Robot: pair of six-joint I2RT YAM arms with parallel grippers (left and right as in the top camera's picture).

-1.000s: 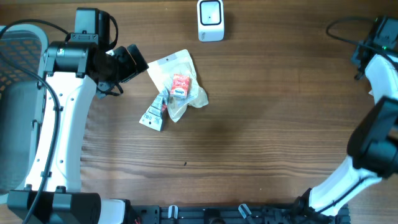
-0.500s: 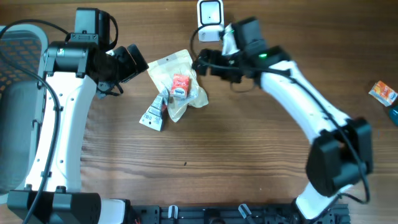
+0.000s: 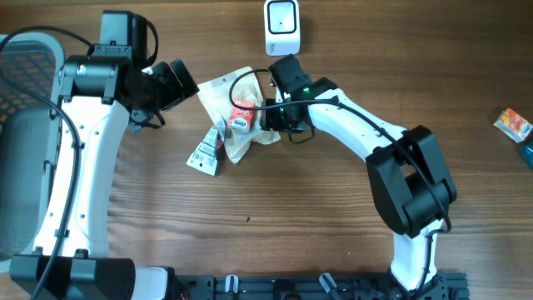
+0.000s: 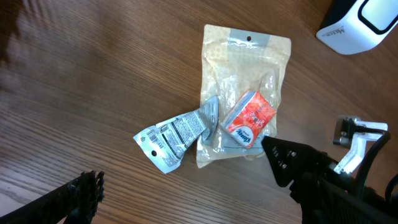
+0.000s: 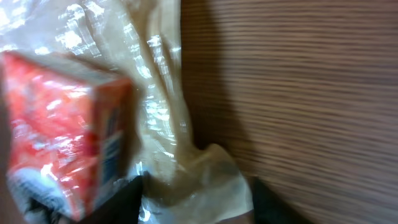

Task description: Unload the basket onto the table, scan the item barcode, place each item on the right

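A tan see-through pouch with a red box on top lies in the middle of the table, overlapping a silver barcode-labelled sachet. The white scanner stands at the back edge. My right gripper is down at the pouch's right side. In the right wrist view its dark fingers stand apart on either side of the pouch's crumpled corner, with the red box just to the left. My left gripper hovers open to the left of the pouch, holding nothing. One of its fingers shows in the left wrist view.
An orange packet lies at the far right edge, with a blue object just below it. A grey-rimmed mesh basket sits beyond the table's left side. The right arm stretches across the table's middle.
The right arm swung in from the far right, passed in front of the scanner, and has dropped to the pouch's right edge. The left arm and the items have not moved.
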